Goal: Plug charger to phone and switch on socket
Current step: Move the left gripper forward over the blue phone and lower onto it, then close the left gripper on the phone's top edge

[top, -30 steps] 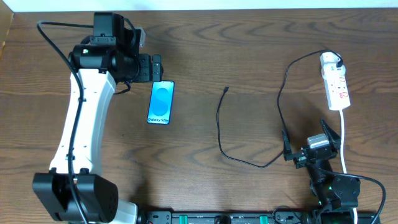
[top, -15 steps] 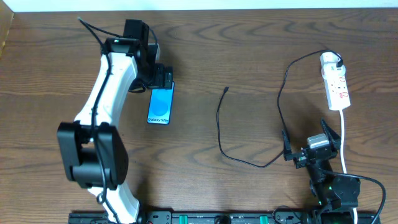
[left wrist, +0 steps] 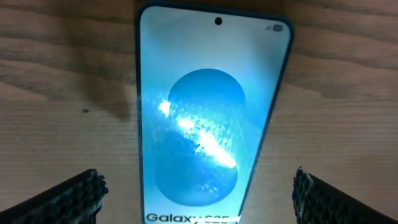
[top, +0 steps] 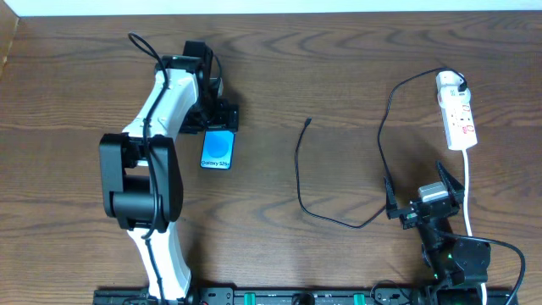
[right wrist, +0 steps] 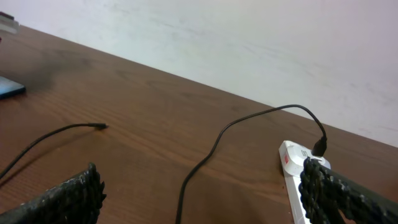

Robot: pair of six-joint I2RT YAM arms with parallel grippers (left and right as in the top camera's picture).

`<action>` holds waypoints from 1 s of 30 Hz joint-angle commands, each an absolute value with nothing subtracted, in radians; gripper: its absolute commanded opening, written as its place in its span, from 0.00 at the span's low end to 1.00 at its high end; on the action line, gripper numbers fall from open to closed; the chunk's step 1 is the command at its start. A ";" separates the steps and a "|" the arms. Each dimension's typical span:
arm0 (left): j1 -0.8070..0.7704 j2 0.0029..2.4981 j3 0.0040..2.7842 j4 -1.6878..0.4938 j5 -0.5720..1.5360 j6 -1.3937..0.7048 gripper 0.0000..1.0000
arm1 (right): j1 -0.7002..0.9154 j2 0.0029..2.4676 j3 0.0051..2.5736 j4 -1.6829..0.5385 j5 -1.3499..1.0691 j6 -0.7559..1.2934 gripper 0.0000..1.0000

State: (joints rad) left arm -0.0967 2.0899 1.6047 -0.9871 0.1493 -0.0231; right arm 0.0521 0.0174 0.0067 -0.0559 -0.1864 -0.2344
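Two tools: both spread wide, holding nothing.
Left tool (top: 222, 120): hangs over the phone (top: 218, 150), one finger off each long side.
Phone: flat on your desk (top: 339, 68), left part, long axis running toward the robot.
Charger tip (top: 309, 121): mid-desk, right of the phone, well apart.
Nearer arm: your left; right tool (top: 417, 188) sits near the socket (top: 457, 119).

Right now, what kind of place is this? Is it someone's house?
Probably a robot lab or test bench, not a home: a white robot arm reaches over a wooden table where a phone, a charger and a socket strip are laid out.
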 commanded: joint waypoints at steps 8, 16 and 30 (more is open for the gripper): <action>-0.117 2.098 1.566 -0.951 0.109 -0.027 0.98 | 0.060 0.012 0.006 -0.060 -0.190 -0.221 0.99; -0.118 2.098 1.509 -0.879 0.107 -0.027 0.98 | 0.060 0.012 0.006 -0.060 -0.190 -0.221 0.99; -0.118 2.099 1.401 -0.764 0.107 -0.020 0.98 | 0.060 0.012 0.006 -0.060 -0.190 -0.221 0.99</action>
State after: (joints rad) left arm -0.1165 2.0865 1.4433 -0.7895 0.1104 -0.0257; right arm 0.0521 0.0174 0.0067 -0.0559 -0.1860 -0.2344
